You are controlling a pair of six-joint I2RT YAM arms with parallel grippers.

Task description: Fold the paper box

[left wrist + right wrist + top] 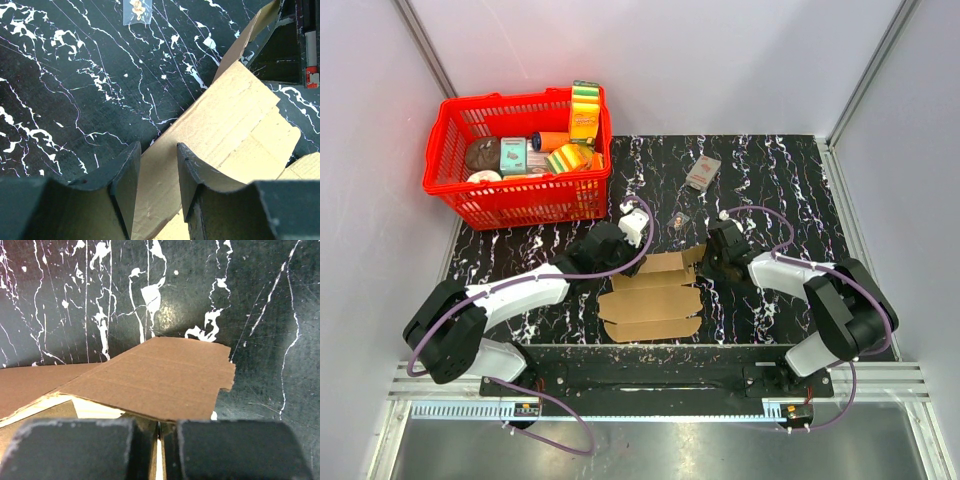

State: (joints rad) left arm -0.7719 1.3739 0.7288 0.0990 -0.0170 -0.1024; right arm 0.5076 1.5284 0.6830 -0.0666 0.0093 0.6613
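Two claws and one sheet, listed as they stand.

Item 1, paper box (pixel 653 297): plain brown cardboard, unfolded. It lies at the middle of the black marbled table (pixel 780 190), between my two arms. Its far right flap and far panel are lifted off the surface; the rest lies flat.

Item 2, my left claw (pixel 607 258): at the sheet's far left edge. Seen from its own wrist, the fingers (pixel 125 185) stand spread, and a strip of the cardboard runs through the gap between them. Whether either finger touches it, I cannot tell.

Item 3, my right claw (pixel 718 262): at the sheet's far right corner. Seen from its own wrist, the fingers (pixel 80 445) are pressed together, their tips under the raised flap, which juts out ahead of them above the table.

Item 4, red basket (pixel 520 205): far left corner, filled with assorted goods, well apart from the sheet.

Item 5, small grey-and-red packet (pixel 702 172): far side of the table, on its own.

Item 6, small clear bag (pixel 680 219): just beyond the sheet's far edge, between the claws.
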